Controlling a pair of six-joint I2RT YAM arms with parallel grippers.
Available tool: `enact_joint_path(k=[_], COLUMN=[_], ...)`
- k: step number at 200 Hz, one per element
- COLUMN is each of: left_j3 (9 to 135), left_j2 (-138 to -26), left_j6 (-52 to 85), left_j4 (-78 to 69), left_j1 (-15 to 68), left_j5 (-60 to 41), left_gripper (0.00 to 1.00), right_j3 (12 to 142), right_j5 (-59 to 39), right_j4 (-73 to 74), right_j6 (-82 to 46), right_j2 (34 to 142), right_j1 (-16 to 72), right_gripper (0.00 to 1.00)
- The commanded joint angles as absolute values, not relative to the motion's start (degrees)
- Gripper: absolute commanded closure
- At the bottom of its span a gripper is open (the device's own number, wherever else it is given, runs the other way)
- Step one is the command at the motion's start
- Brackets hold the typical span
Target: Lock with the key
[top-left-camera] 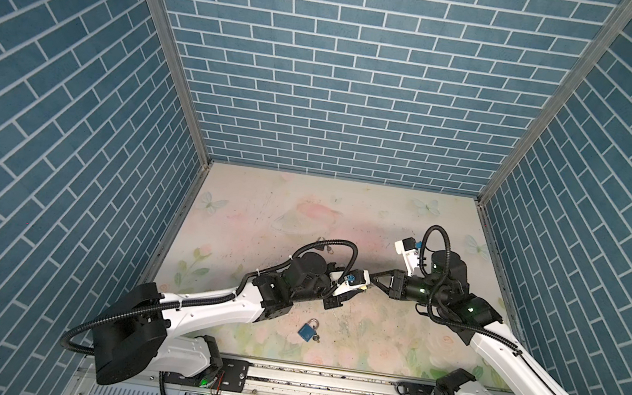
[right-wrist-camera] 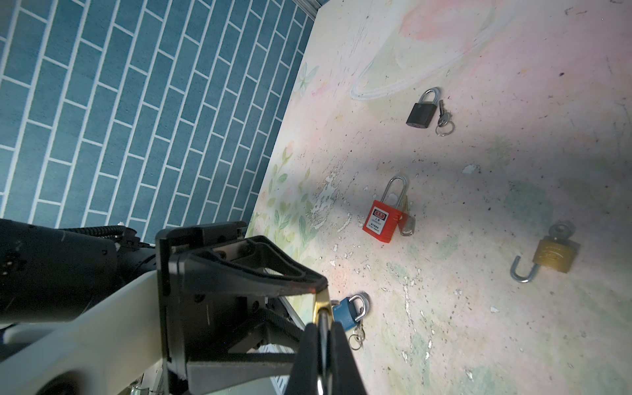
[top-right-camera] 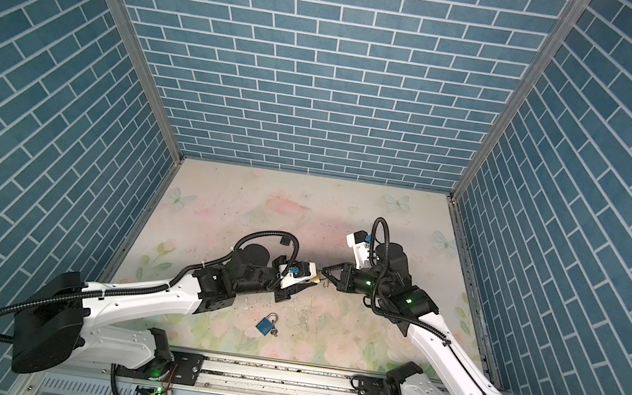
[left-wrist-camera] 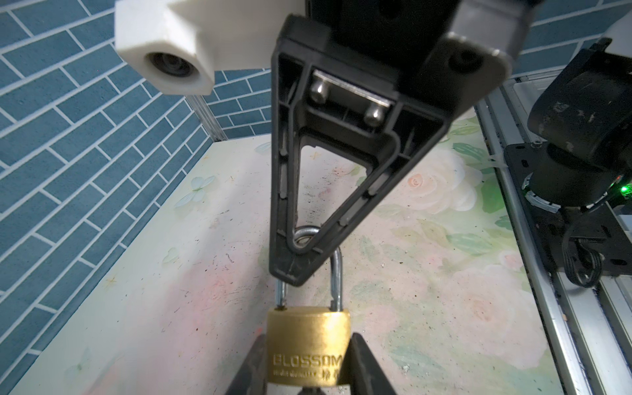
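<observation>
A brass padlock marked BLOSSOM is clamped by its body in my left gripper, held above the table. Its silver shackle points toward my right gripper, which is shut on the top of the shackle. The shackle's short leg ends right at its hole in the body; I cannot tell whether it is latched. In both top views the two grippers meet at the middle of the table, around the padlock. The key of this padlock is hidden.
Other padlocks lie on the flowered table: a blue one with keys near the front, a red one, a black one with a key, and a brass one with its shackle open. Brick-patterned walls enclose three sides.
</observation>
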State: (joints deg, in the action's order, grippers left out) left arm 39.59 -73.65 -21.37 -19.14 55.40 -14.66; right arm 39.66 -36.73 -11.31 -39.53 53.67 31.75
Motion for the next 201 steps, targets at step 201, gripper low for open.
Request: enact_joint_path(k=[201], left_j3=[48.51], left_j2=[-76.46], left_j6=[-19.44], left_j4=[-36.79], left_j1=[55.47], left_j5=[-15.65], left_gripper=[0.91], right_j3=[31.29], right_j5=[-47.02], right_j4=[-3.26], right_j6=[-43.06], right_j2=[57.37], right_j1=[32.67], right_gripper=[1.00])
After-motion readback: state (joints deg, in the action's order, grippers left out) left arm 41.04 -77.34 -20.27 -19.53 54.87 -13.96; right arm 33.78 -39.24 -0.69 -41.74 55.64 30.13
